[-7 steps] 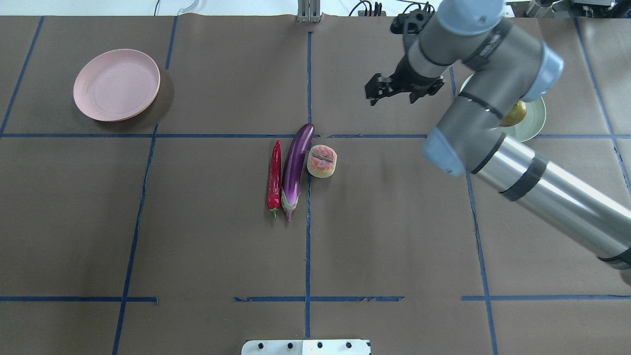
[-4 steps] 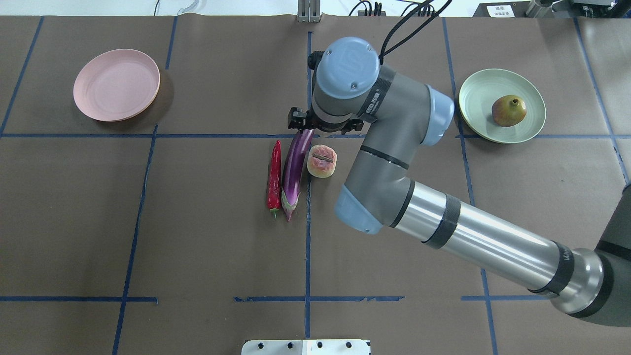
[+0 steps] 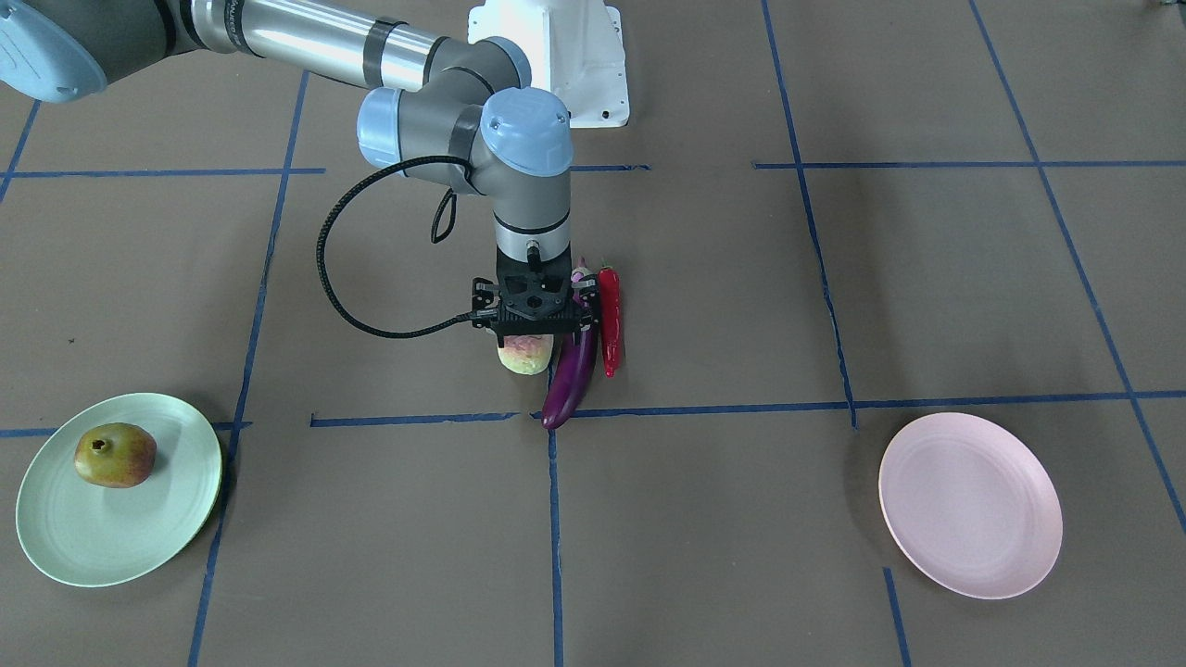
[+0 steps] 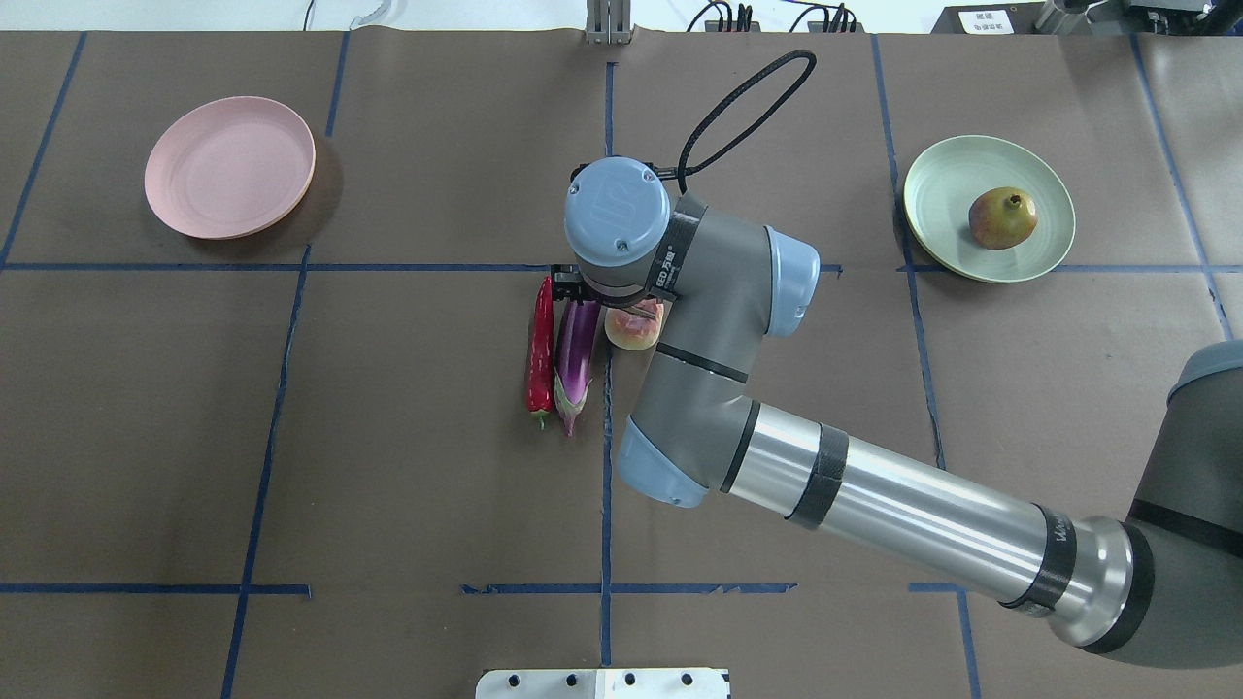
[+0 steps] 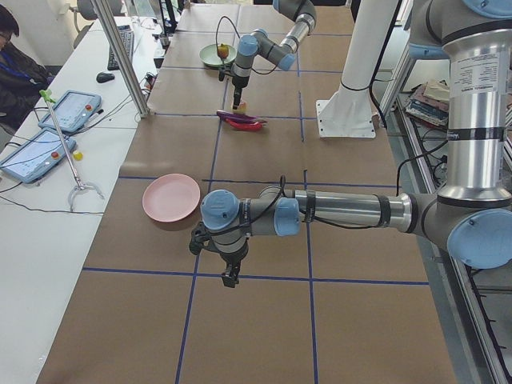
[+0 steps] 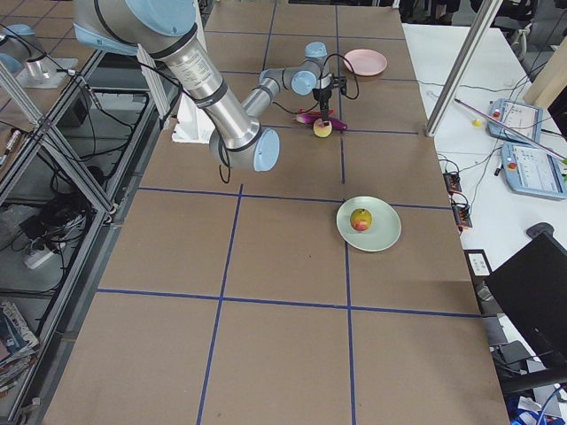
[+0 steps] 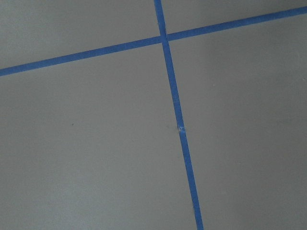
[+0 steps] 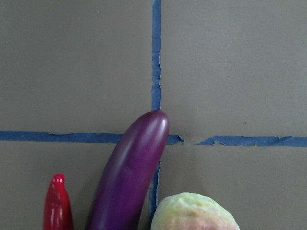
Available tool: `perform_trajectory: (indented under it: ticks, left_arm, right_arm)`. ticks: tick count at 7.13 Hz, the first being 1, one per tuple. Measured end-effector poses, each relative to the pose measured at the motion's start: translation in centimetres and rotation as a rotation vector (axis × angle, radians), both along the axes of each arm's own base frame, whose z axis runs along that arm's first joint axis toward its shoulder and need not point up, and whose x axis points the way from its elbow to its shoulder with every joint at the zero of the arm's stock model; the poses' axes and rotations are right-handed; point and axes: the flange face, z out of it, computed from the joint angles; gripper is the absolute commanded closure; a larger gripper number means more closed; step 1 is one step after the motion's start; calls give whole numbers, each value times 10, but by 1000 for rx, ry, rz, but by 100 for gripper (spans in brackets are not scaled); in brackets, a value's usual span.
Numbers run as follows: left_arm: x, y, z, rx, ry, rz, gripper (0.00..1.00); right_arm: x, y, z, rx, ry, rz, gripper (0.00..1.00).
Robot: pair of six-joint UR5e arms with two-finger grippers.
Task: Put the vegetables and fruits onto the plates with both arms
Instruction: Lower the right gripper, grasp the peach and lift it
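Note:
The pink-yellow peach [image 3: 525, 358] lies mid-table beside the purple eggplant [image 3: 573, 378] and the red chili pepper [image 3: 610, 320]. My right gripper [image 3: 531, 332] hangs straight down just above the peach with its jaws apart and nothing in them. In the overhead view its wrist hides only the upper edge of the peach [image 4: 633, 333]. The pomegranate [image 4: 1002, 218] sits on the mint green plate [image 4: 937, 184]. The pink plate [image 4: 229, 167] holds nothing. My left gripper [image 5: 230, 280] shows only in the exterior left view, low over bare table near the pink plate; I cannot tell if it is open.
Blue tape lines cross the brown table cover. The white robot base [image 3: 565, 56] stands at the table's robot side. A black cable loops off the right wrist [image 4: 738, 107]. An operator's bench with tablets [image 5: 48, 136] runs along the far side.
My right arm has swung from near the green plate to the table's middle and come down over the peach. The pomegranate stays on the green plate.

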Motion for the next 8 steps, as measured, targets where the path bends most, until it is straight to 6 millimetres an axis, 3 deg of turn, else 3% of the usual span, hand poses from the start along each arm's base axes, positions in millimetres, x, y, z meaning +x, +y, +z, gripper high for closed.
perform_trajectory:
  ticks: [2, 3, 4, 5, 6, 8]
  left_arm:
    - [0, 0, 0, -1, 0, 0, 0]
    - [0, 0, 1, -1, 0, 0, 0]
    - [0, 0, 1, -1, 0, 1, 0]
    - [1, 0, 0, -1, 1, 1, 0]
    - [1, 0, 1, -1, 0, 2, 0]
    - [1, 0, 1, -1, 0, 2, 0]
  right_arm:
    - [-10, 7, 17, 3, 45, -16, 1]
    - [-11, 8, 21, 2, 69, -31, 7]
    - [-12, 9, 23, 2, 86, -43, 35]
    - [-12, 10, 23, 1, 92, -49, 79]
    - [-11, 10, 22, -1, 91, -52, 100]
    - [-5, 7, 15, -7, 82, -54, 100]
